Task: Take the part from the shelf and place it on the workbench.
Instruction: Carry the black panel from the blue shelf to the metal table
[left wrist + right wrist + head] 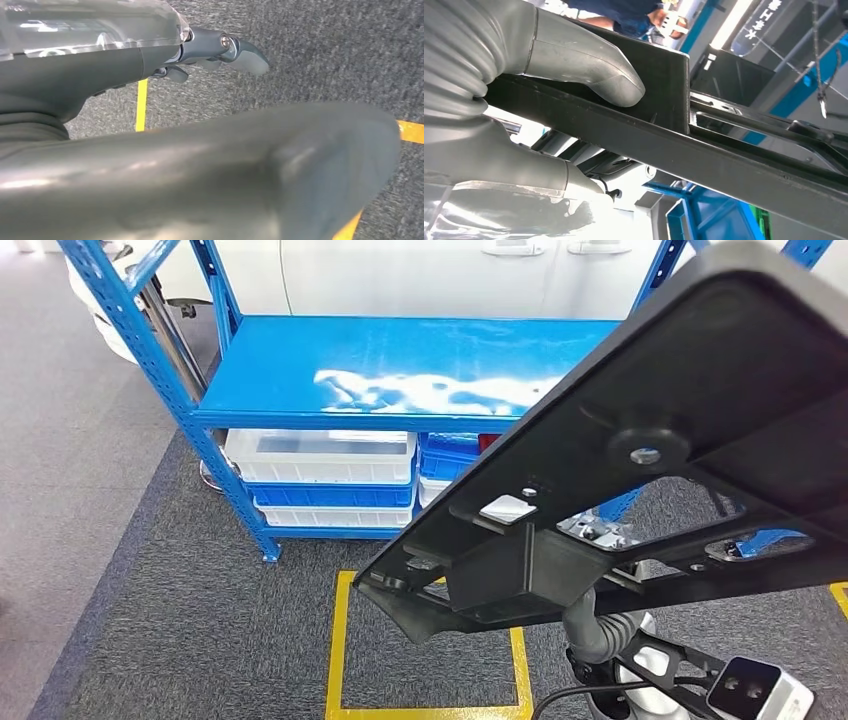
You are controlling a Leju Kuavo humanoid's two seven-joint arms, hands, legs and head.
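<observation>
**Black part held aloft in front of the blue shelf**

A large flat black plastic part (pixel 690 430) with ribs and cut-outs is seen raised and tilted in the head view, off the blue metal shelf (pixel 400 370) and above the grey carpet (pixel 200 640) marked with yellow tape (pixel 340 640). In the right wrist view the part's edge (pixel 704 150) is clasped by the right hand (pixel 514 100), with the thick grey thumb (pixel 594 75) pressed on one face. The left hand (pixel 215 50) is seen over the carpet with nothing in it; its fingers are spread open. White and blue plastic bins (pixel 320 455) are stacked on the shelf's lower level.
</observation>
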